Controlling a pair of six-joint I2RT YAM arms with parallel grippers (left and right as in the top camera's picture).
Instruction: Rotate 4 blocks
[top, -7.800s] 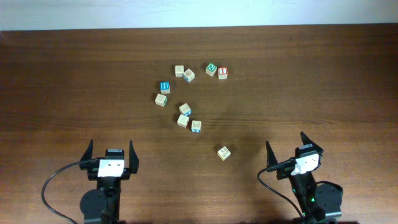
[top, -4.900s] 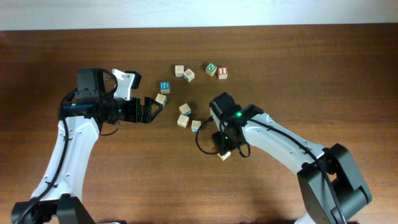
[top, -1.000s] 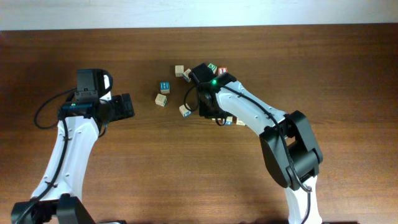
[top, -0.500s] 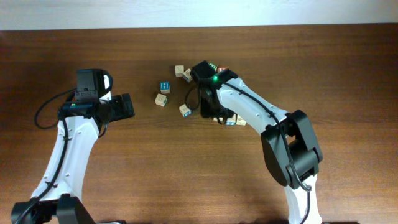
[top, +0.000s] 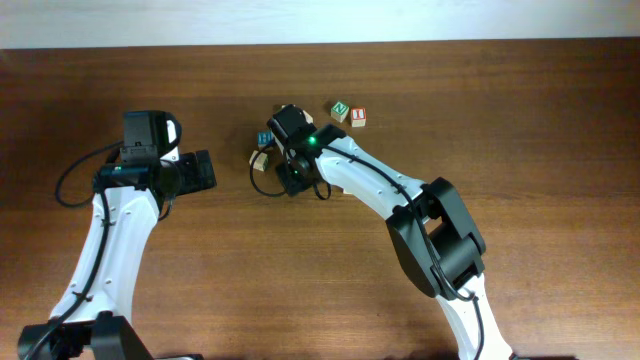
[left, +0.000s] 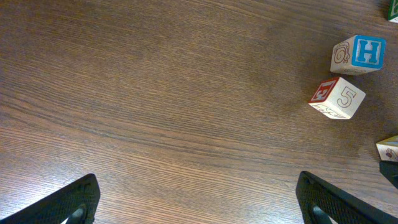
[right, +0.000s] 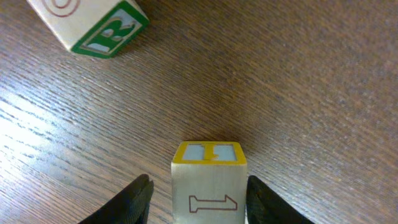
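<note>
The brown table (top: 540, 250) carries nothing but a loose scatter of them near its far middle. The right arm (top: 370, 185) stretches well across to reach that cluster, covering several cubes from above. The left arm (top: 110, 240) hangs off to the side, I'd guess to leave its partner room. The left gripper (left: 199, 202) has its jaws spread as wide as they go and holds nothing, with bare wood between them. Ahead of it sit a blue H block (left: 357, 55) and, just beside that, a block marked 5 (left: 337, 98), both untouched.

The right gripper (right: 199, 190) is low over the table, jaws apart and straddling a yellow-topped block (right: 208, 180). The block stands upright on the wood. A sliver of table shows at its left side, so it isn't clamped. That straddle looks like a grip for picking the block up to move it. A green R block (right: 102, 25) lies tilted, well clear of the fingers.
</note>
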